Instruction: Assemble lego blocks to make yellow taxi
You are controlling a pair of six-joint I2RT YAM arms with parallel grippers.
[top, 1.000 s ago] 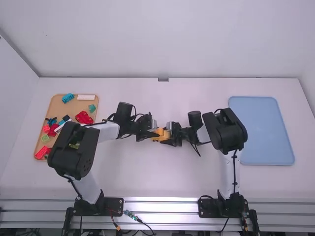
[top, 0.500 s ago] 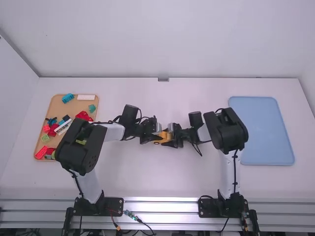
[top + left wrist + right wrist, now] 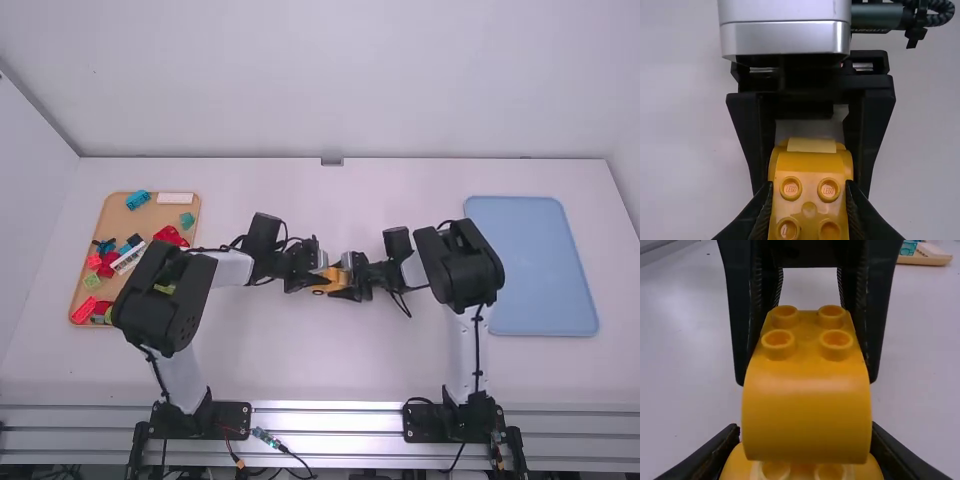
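High view: the left arm (image 3: 165,300) has swung a little toward the middle since the first frame, bringing its gripper closer to the camera side; over the last half second both arms look at rest.
Yellow pieces: they sit between the two grippers, near the middle of the white table (image 3: 300,355), and shifted slightly with that move. The task seems to be at a joining or alignment step; whether the studs are fully seated cannot be told.
Left gripper (image 3: 808,185): its fingers pinch the curved yellow brick (image 3: 805,410) from both sides, beside the four studs.
Right gripper (image 3: 804,427): its fingers are closed against the sides of the second yellow piece (image 3: 802,471), which lies right by the curved brick.
Next move: probably a firm, straight press, then one gripper letting go; a tilted push could twist the joint or make a piece slip.
Wooden tray (image 3: 160,216): holds a blue brick (image 3: 138,199), a white block (image 3: 175,198), a teal block (image 3: 187,220), red pieces (image 3: 170,237) and a striped piece (image 3: 129,258), more of which the arm's shift has uncovered.
In the way: the left arm hides part of that tray; the facing grippers crowd the joint.
Blue tray (image 3: 530,265): well apart, beyond the right arm (image 3: 460,270).
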